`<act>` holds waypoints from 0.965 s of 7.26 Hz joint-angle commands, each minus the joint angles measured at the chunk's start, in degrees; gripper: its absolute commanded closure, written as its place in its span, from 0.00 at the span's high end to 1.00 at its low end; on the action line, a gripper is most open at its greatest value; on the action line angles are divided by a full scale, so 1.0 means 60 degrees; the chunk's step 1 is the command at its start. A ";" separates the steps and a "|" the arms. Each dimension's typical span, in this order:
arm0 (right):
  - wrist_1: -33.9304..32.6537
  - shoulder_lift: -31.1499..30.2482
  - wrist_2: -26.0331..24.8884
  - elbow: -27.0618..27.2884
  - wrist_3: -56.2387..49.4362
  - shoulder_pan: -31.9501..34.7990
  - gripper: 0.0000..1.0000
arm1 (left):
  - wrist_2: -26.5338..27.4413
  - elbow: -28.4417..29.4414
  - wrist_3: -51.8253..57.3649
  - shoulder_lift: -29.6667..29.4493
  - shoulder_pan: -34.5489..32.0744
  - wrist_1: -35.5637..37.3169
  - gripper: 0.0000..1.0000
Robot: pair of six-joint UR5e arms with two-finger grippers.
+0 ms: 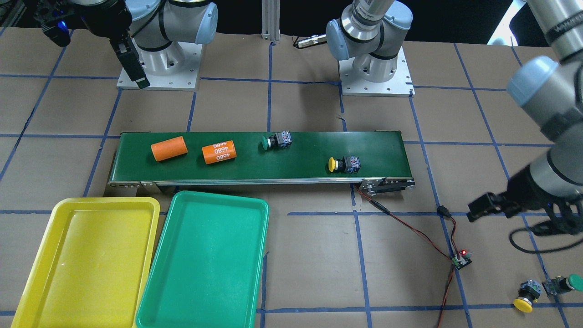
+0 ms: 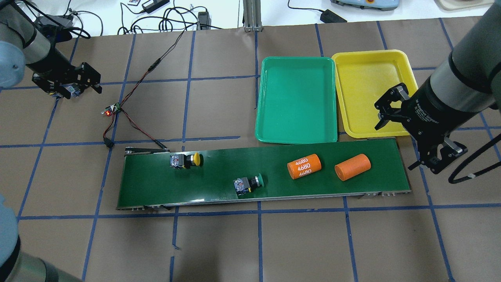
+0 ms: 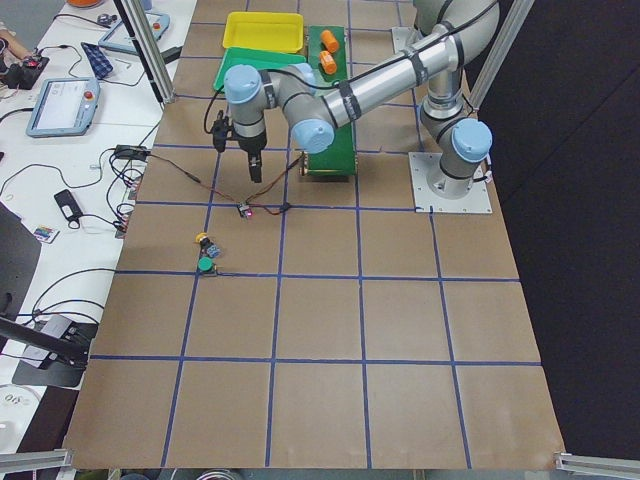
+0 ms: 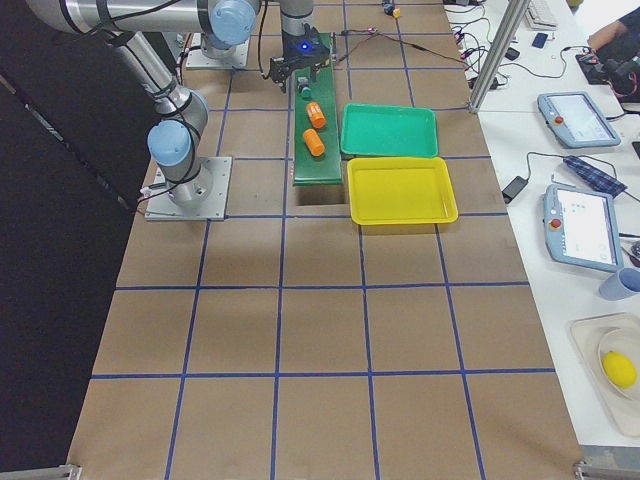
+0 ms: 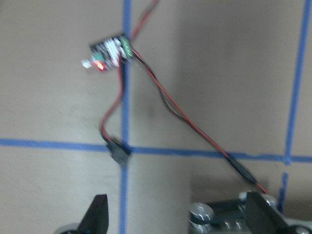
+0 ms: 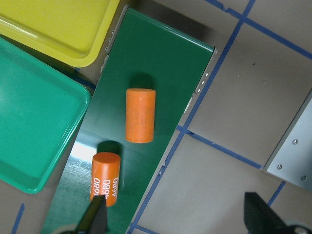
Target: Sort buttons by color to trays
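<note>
Lettering shows on one of two orange cylinders: the marked cylinder (image 2: 304, 166) reads 4680 three times, the plain cylinder (image 2: 352, 167) just right of it. Left jaws stand wide apart, empty, above a circuit board (image 5: 109, 53). Four buttons: loose yellow button (image 1: 526, 297) and loose green button (image 1: 565, 284) on the tabletop (image 2: 219, 243), belt yellow button (image 2: 186, 160) and belt green button (image 2: 248, 184) on the belt (image 2: 156, 188). Two trays, green tray (image 2: 297, 98) and yellow tray (image 2: 364, 86), lie beyond it. Right jaws gape, empty.

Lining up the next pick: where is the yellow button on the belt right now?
In the overhead view the yellow button lies on the conveyor belt near its left end and far edge, the green button to its right.
</note>
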 commanded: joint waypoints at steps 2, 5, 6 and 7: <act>-0.0351 0.0042 0.0167 0.0266 0.0985 0.0593 1.00 | 0.0571 0.3457 0.2386 -0.2822 0.1194 -0.0439 1.00; -0.0895 0.0042 0.0079 0.0691 0.2128 0.1310 1.00 | 0.0396 0.4795 0.4002 -0.4261 0.1726 -0.0468 1.00; -0.0939 0.0057 0.0064 0.0721 0.2143 0.1357 1.00 | 0.0308 0.4826 0.4104 -0.4482 0.1798 -0.0396 1.00; -0.0940 0.0042 0.0078 0.0895 0.2085 0.1357 1.00 | -0.0287 0.4826 0.3974 -0.4615 0.1799 -0.0395 1.00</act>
